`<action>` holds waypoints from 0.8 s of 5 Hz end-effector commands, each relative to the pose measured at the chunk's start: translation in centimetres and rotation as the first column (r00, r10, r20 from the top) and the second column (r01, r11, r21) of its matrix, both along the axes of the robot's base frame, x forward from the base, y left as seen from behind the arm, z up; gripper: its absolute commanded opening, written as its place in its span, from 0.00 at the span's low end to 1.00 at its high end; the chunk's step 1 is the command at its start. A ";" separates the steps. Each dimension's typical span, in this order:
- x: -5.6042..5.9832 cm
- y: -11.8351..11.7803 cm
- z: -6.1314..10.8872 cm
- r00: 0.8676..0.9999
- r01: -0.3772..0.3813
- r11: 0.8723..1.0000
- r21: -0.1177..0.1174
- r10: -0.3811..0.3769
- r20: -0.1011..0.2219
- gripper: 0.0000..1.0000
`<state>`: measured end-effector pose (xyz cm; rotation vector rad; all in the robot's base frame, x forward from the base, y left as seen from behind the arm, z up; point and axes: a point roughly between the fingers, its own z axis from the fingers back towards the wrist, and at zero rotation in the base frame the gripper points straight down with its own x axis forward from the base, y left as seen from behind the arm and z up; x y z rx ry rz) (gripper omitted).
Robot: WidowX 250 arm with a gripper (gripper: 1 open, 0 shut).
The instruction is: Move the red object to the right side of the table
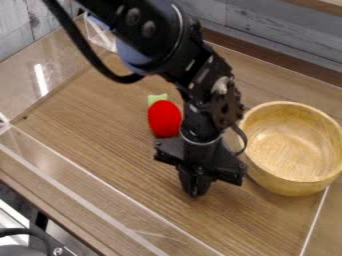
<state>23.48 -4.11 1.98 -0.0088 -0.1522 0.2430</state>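
The red object (pixel 163 119), a small round red ball with a pale green bit at its top, rests on the wood-grain table (pixel 94 150) near the middle. My gripper (pixel 198 184) points straight down just right of and in front of it, its dark tip low over the tabletop. The fingers look close together and nothing shows between them, but the dark shape does not let me tell whether they are open or shut. The gripper is apart from the red object, and the black arm hides the area behind it.
A large wooden bowl (pixel 290 146) stands on the right, close beside the gripper. Low clear acrylic walls (pixel 80 185) run along the front and left edges of the table.
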 end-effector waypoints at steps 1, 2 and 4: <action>1.4 0.1 0.8 0.999 -0.016 1.000 -0.022 0.017 0.041 0.00; 0.8 1.2 0.8 0.998 0.053 0.998 -0.037 -0.052 0.043 1.00; 2.3 2.4 0.9 0.990 0.127 0.990 -0.063 -0.122 0.074 1.00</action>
